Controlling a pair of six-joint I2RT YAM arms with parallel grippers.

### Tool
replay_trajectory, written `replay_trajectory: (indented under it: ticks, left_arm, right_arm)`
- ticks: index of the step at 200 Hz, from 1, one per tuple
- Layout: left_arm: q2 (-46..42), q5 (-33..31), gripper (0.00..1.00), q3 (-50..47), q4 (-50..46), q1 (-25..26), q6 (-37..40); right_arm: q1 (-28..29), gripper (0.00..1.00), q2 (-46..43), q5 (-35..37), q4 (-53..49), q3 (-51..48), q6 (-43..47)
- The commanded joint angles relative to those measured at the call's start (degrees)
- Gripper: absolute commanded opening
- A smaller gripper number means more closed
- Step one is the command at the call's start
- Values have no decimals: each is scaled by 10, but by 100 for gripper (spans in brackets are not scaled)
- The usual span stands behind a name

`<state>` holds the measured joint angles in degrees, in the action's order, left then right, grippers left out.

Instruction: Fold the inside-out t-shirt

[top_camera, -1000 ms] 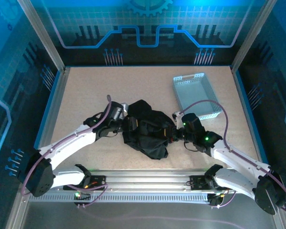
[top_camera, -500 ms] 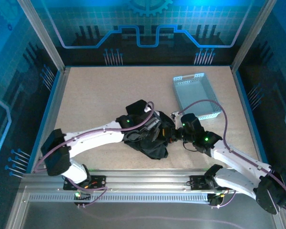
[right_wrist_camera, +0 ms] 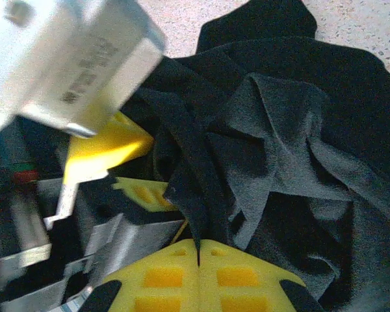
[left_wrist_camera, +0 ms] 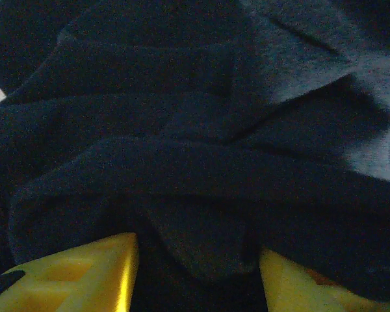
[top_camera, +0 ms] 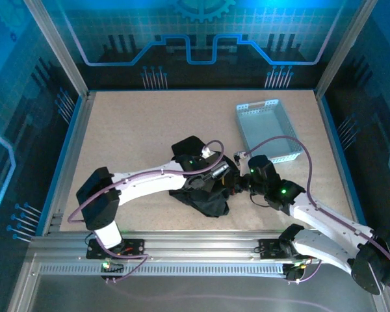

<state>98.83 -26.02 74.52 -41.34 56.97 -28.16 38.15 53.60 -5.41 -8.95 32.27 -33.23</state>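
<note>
Count: t-shirt (top_camera: 207,203) 1 | tray (top_camera: 259,104) 1 | grippers 2 | right gripper (right_wrist_camera: 198,250) pinching t-shirt | left gripper (left_wrist_camera: 195,260) amid cloth, grip unclear

t-shirt (top_camera: 207,200) half hidden under left arm (top_camera: 149,182)

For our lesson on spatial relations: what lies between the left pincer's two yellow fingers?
A drooping fold of the black t-shirt lies between the left pincer's fingers, which stand apart on either side of it, as the left wrist view shows.
</note>
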Motion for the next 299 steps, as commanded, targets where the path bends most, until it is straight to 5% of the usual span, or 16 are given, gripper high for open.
replay_trajectory:
  ticks: [1, 45, 83, 157, 199, 254, 299]
  left_arm:
    - [9, -31, 48, 15, -21, -5, -19]
    - [-41, -38, 17, -14, 6, -10, -29]
    - [-150, 6, 1, -95, 88, -30, -27]
    - [-356, 225, 0, -236, 269, -129, -55]
    - [-435, 353, 0, -293, 367, -196, -87]
    - [-389, 275, 0, -231, 243, -205, -48]
    - [-362, 291, 0, -197, 268, -204, -56]
  right_arm:
    - [11, 0, -12, 12, 1, 13, 5]
    - [25, 0, 11, 57, -19, 15, 18]
    - [38, 0, 38, 83, -24, 22, 32]
    - [54, 0, 51, 106, -35, 43, 76]
    - [60, 0, -12, 76, -24, 40, 110]
    - [56, 0, -99, 4, -6, 71, 88]
    - [36, 1, -102, 114, -98, 103, 84]
